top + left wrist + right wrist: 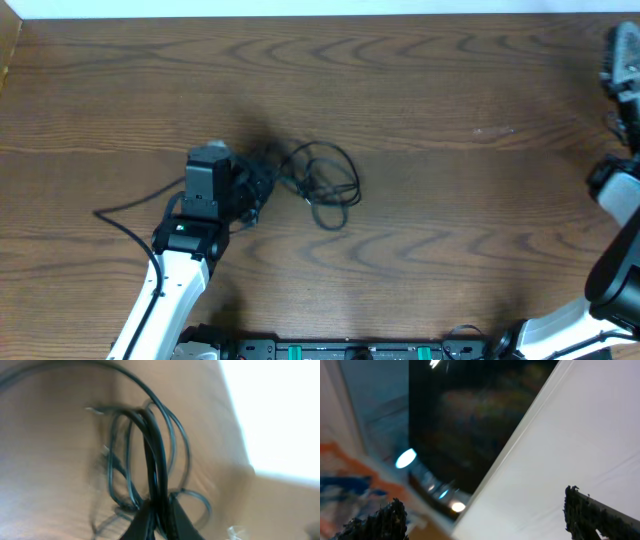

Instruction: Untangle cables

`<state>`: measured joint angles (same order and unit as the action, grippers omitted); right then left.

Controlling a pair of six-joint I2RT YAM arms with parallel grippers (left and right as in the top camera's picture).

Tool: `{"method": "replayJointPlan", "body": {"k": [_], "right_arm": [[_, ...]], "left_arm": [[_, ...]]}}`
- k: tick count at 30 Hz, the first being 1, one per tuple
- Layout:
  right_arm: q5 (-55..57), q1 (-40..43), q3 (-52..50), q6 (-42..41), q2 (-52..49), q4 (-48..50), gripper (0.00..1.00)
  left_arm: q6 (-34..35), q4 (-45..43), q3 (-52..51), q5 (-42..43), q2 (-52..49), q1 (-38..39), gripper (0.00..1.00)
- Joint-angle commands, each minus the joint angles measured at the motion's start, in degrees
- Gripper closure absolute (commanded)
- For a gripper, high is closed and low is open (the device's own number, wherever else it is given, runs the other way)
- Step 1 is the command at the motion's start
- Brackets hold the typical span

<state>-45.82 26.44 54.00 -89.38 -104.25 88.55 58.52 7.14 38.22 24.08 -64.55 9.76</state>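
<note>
— Cables (154, 455): black strands pinched in the closed left gripper (159, 522), loops fanned out just beyond its fingertips above the table (450, 100).
— Handling?
— Probably light, limp and slick (likely to drag neighbours along). Best taken at a free outer loop.
— Right gripper (487, 515)?
— Spread wide, empty, well apart from the bunch.

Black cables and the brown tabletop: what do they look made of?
The thin black cables: probably rubber or plastic jacket, slightly glossy, bending in soft loops. The brown tabletop: wood or wood-look laminate, matte, swirling grain visible; can't tell which.
</note>
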Motion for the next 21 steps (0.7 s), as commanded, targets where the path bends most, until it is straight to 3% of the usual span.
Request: {"method": "replayJointPlan", "body": {"k": [1, 9, 16, 21], "right_arm": [[-0.42, -5.62, 0.70, -4.35, -0.17, 1.60, 0.01], [-1.79, -16.17, 0.70, -9.29, 1.90, 1.73, 0.01], [-6.03, -17.22, 0.70, -1.42, 10.10, 1.70, 0.01], [-8.07, -17.22, 0.70, 4.74, 19.76, -1.55, 0.01]], "left_arm": [[-12.61, -5.84, 0.70, 16.04, 0.00, 1.49, 0.92], [-24.52, -9.62, 0.70, 17.55, 0.85, 7.02, 0.92], [-31.95, -12.46, 0.70, 23.98, 6.08, 9.49, 0.93], [-31.69, -12.46, 0.70, 23.93, 10.12, 9.68, 0.92]]}}
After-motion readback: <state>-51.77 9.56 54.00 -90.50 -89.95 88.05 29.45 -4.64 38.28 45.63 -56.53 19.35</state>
